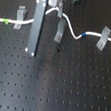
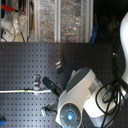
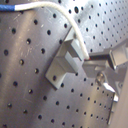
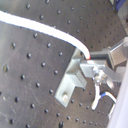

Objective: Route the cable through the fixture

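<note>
In the second exterior view the arm hid the gripper, and the cable vanished behind it and past the second exterior view's left edge.

Black perforated board (grey metal clips upright), cluttered shelving behind.

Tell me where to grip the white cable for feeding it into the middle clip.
Grip the cable at the red mark, on the raised span right by the middle clip, coming from above: there it lies clear of the clips on the board.
</note>
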You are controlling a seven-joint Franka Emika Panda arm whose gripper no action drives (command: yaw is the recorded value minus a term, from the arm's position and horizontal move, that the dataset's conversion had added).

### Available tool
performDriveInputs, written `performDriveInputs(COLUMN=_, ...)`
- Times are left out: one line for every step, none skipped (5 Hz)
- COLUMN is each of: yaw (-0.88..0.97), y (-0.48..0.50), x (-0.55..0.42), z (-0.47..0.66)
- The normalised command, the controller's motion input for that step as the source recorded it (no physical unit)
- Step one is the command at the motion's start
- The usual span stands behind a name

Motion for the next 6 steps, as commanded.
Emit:
performDriveInputs(yaw=-0.79, y=-0.002, x=-0.188, z=0.26)
performDriveInputs(yaw=0.0, y=0.0, x=0.001, z=0.05)
performDriveInputs(yaw=-0.21, y=0.003, x=-0.266, z=0.35)
performDriveInputs(yaw=0.0, y=0.013, x=0.003, z=0.0)
performDriveInputs(yaw=0.0, y=0.018, x=-0.103, z=0.03)
performDriveInputs(yaw=0.02, y=0.034, x=-0.176, z=0.42)
